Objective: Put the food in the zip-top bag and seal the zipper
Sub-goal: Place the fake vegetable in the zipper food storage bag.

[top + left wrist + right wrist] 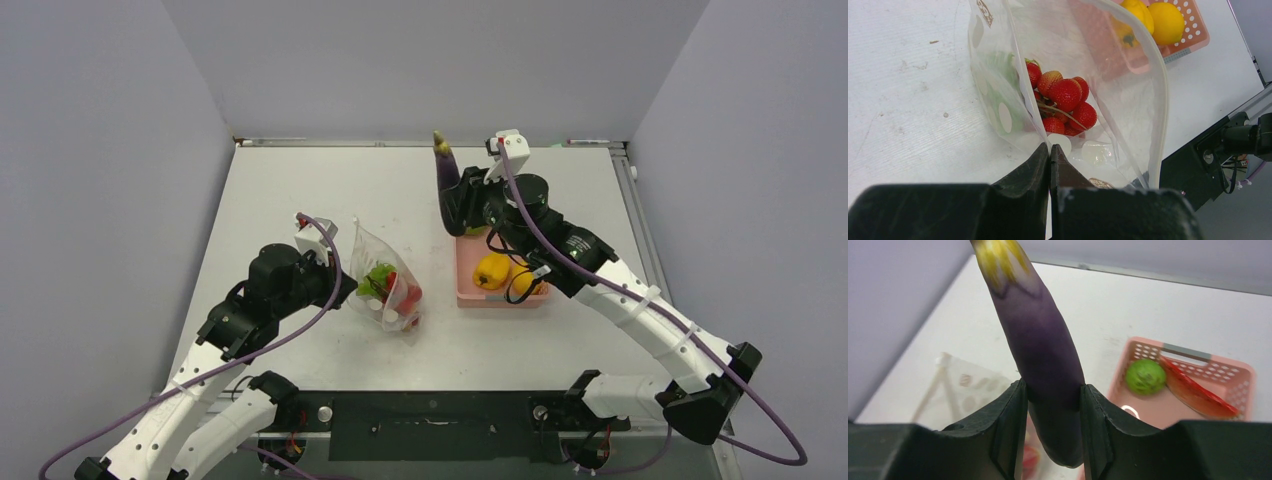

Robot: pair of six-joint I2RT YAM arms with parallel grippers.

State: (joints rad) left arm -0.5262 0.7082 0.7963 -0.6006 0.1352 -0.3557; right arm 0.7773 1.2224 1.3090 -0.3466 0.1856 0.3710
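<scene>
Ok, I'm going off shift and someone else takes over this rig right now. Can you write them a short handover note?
Left gripper: shut on the edge of the zip-top bag, holding it up with the mouth open.
Right gripper: shut on the purple eggplant, lifted upright near the pink basket.
Done: strawberries and a green item are in the bag.
Left: drop in the eggplant, then move the yellow pepper, lemon, green round fruit and red slice over from the basket, then seal the bag.

small brown print (984, 12) on zip-top bag (1143, 100), illegible
</scene>
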